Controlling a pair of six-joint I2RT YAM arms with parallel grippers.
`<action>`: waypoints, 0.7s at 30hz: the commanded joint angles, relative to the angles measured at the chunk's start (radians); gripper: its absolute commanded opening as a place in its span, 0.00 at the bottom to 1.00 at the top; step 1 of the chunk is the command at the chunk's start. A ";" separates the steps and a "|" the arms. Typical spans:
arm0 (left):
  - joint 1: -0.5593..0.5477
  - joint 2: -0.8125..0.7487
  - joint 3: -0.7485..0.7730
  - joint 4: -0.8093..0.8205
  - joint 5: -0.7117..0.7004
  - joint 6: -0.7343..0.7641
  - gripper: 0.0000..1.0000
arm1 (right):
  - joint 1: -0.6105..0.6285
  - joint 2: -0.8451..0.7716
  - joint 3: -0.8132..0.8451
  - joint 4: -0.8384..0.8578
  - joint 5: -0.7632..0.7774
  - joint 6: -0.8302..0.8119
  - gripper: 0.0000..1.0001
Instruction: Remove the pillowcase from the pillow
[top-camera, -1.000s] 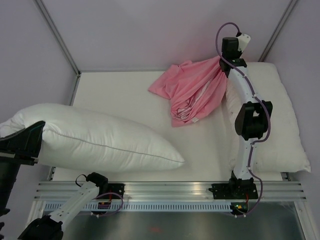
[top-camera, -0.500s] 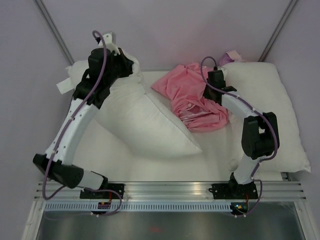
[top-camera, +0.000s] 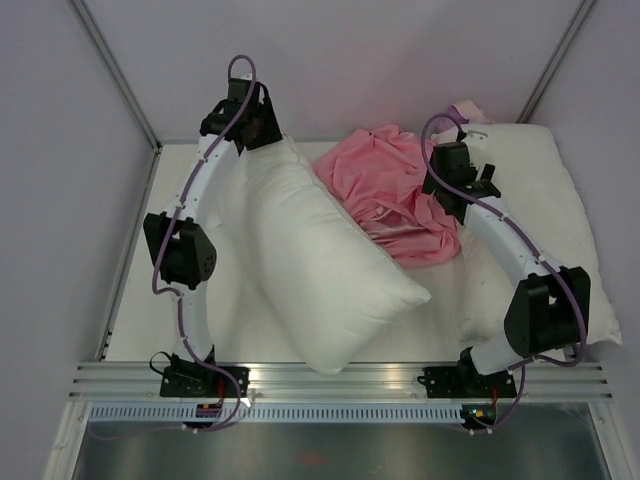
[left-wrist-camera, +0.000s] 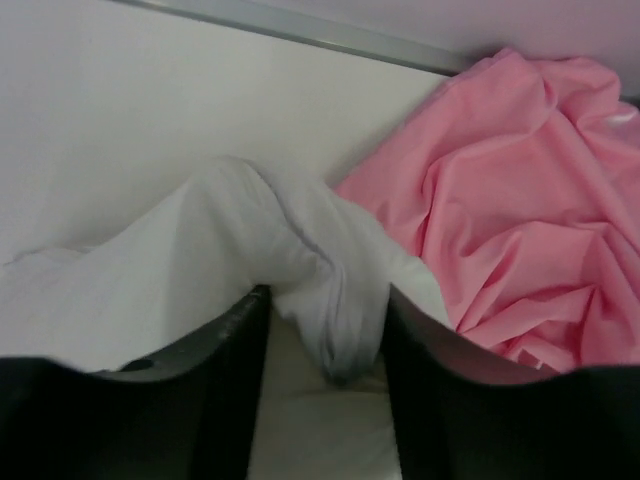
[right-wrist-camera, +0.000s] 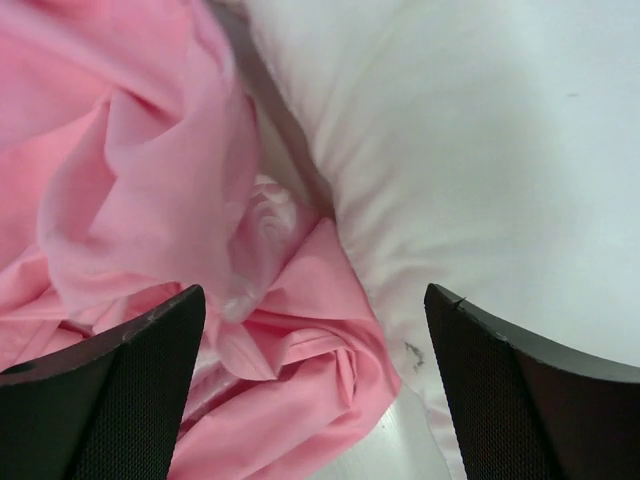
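Observation:
The plump white pillow (top-camera: 320, 260) lies slantwise across the middle of the table, bare of any case. My left gripper (top-camera: 260, 138) is at its far corner. In the left wrist view the jaws (left-wrist-camera: 325, 300) stand apart, and a pinched fold of the pillow (left-wrist-camera: 200, 260) hangs loosely between them. The pink pillowcase (top-camera: 385, 185) sits crumpled in a heap at the back, right of the pillow, and also shows in the wrist views (left-wrist-camera: 520, 200) (right-wrist-camera: 120, 170). My right gripper (top-camera: 462, 192) hovers over the heap's right edge, wide open (right-wrist-camera: 313, 295) and holding nothing.
A second white pillow (top-camera: 545, 190) with small dark specks (right-wrist-camera: 412, 350) fills the right side, against the pillowcase. The white table top (top-camera: 140, 260) is bounded by lilac walls, slanted metal posts and an aluminium rail (top-camera: 340, 380) at the near edge.
The left arm swung the pillow from the left into the middle and its jaws parted. The right gripper let go of the pillowcase, which dropped into a heap, and opened wide.

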 joint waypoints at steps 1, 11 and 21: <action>0.020 -0.147 -0.085 -0.057 0.011 -0.062 0.59 | 0.012 -0.082 -0.004 -0.072 0.133 -0.040 0.98; 0.017 -0.593 -0.478 0.172 0.148 -0.141 1.00 | 0.052 -0.349 -0.076 -0.042 0.008 -0.085 0.98; 0.000 -0.764 -0.658 0.177 0.278 -0.154 1.00 | 0.096 -0.481 -0.284 -0.112 -0.448 0.042 0.98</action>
